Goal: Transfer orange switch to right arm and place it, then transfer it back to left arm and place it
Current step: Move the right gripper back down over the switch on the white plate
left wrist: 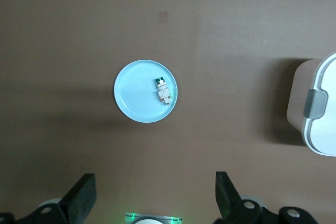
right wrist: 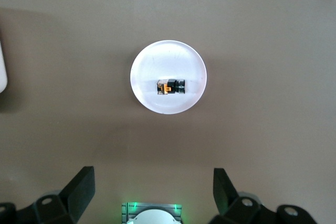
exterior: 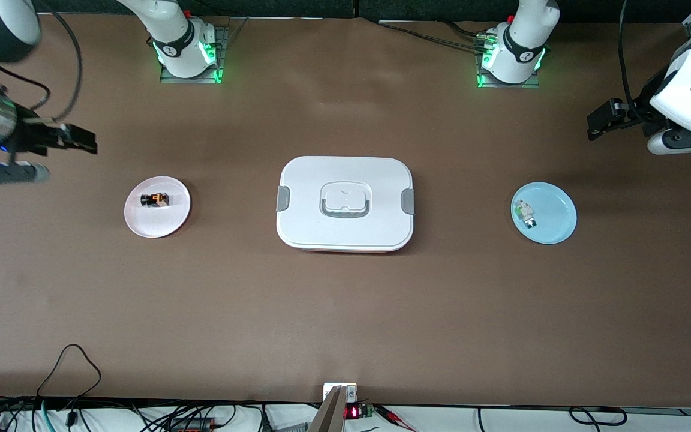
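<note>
Right wrist view: black orange switch (right wrist: 171, 86), orange-marked.

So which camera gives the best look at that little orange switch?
The right wrist view: the orange switch sits mid-picture on its white plate, orange marking plain. The front view shows the switch smaller, without detail. The left wrist view misses it entirely.

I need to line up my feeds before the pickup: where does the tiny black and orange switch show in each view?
Front view: the tiny black block-shaped orange switch lies on the small round white plate, toward the right arm's end of the table.
Left wrist view: not in it.
Right wrist view: mid-picture, on the same plate.
Shared landmark: the large white lidded box, at an edge of both wrist views.
</note>
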You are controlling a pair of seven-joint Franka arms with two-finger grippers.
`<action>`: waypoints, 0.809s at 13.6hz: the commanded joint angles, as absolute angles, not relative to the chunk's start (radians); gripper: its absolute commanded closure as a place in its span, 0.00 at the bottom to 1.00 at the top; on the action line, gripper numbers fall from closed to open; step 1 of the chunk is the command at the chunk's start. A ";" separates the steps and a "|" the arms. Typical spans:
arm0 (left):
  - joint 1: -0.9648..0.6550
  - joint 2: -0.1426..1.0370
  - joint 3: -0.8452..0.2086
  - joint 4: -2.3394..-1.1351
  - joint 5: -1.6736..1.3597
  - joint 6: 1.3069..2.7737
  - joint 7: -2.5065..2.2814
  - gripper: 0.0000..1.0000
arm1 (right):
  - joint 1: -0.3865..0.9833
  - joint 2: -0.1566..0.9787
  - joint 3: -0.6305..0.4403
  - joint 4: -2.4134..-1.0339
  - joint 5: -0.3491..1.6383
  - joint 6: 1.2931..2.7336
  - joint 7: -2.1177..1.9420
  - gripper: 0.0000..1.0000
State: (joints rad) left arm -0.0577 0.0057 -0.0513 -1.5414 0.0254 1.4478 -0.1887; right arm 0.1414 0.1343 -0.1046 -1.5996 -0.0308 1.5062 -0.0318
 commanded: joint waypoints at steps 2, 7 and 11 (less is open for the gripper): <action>-0.058 0.017 -0.049 -1.516 0.029 1.443 -0.167 0.00 | 0.141 0.233 -0.107 -1.582 -0.017 1.571 -0.020 0.00; -0.058 0.018 -0.049 -1.514 0.029 1.443 -0.166 0.00 | 0.129 0.258 -0.107 -1.768 0.011 1.777 -0.020 0.00; -0.058 0.018 -0.048 -1.514 0.028 1.443 -0.166 0.00 | 0.071 0.233 -0.107 -1.962 0.005 1.994 -0.021 0.00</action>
State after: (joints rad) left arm -0.0576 0.0058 -0.0510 -1.5409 0.0254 1.4478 -0.1887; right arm 0.0905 0.2804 -0.1140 -1.8688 -0.0037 1.9225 -0.0293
